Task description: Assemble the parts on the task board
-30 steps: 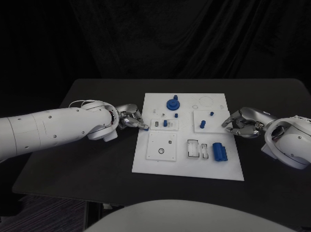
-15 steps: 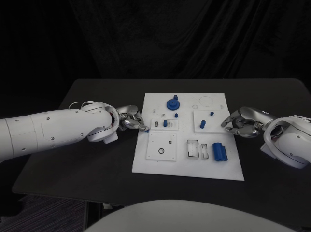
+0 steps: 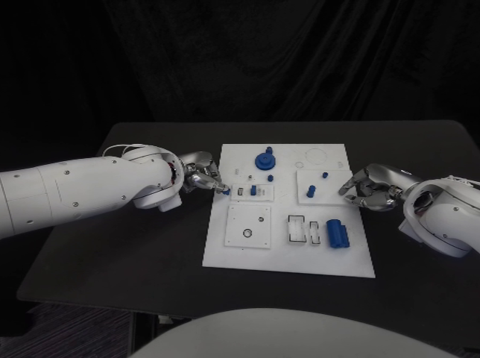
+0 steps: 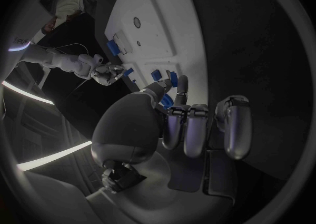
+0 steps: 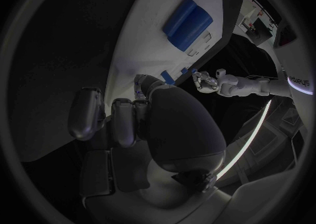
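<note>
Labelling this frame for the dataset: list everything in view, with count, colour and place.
table: one, black, under everything.
task board: one, white, middle of the table, with raised white sub-plates and empty slots.
round stacked part: one, blue, far middle of the board.
blocky part: one, blue, near right of the board.
small parts: several, blue, mid-board; exact count too small to tell.
left hand: one, silver, at the board's left edge, fingertips at a small blue piece; it holds the piece.
right hand: one, silver, just off the board's right edge, fingers curled in, nothing seen in it.
</note>
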